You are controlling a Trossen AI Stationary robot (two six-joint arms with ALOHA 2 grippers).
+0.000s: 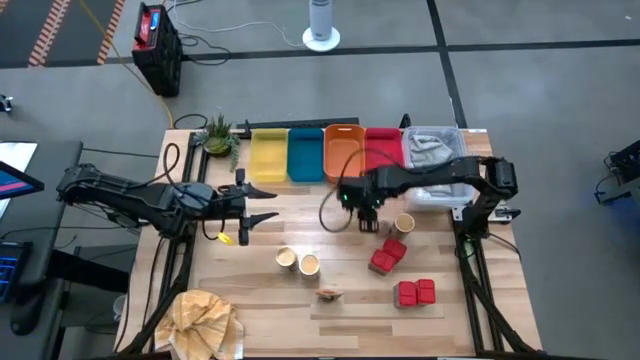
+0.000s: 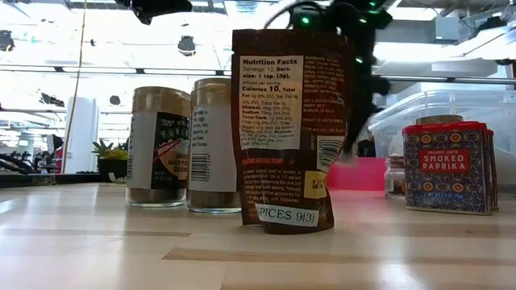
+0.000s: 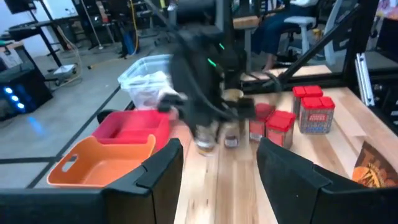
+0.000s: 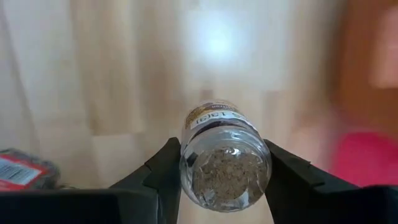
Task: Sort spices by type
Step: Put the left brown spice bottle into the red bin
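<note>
My right gripper (image 1: 366, 218) reaches from the right to the table's middle, just in front of the red tray (image 1: 382, 152), and is shut on a tiny brownish jar (image 4: 224, 163). Another tiny jar (image 3: 231, 142) stands close by. My left gripper (image 1: 262, 208) hovers open at the left. On the wood stand two pale round tubs (image 1: 297, 261), a third tub (image 1: 404, 222), red boxy packs (image 1: 388, 256) (image 1: 415, 292), and the dark-tan packet (image 1: 330, 293), which stands upright (image 2: 290, 129). My right gripper pinches the tiny jar by its clear glass sides (image 4: 186, 168), one finger on each side. The fingers come from above, pointing down. The jar lies along the fingers, with one spice-filled end toward the wrist and its labelled end (image 4: 214, 116) toward the table. It appears lifted off the wood.
Yellow (image 1: 267, 155), blue (image 1: 305, 153), orange (image 1: 342, 150) and red trays line the far edge. Right of them is a clear bin (image 1: 438, 150) with grey cloth inside. A small plant (image 1: 217, 135) stands at the far left corner, and a yellowish-tan cloth (image 1: 205, 315) lies at the near left corner.
</note>
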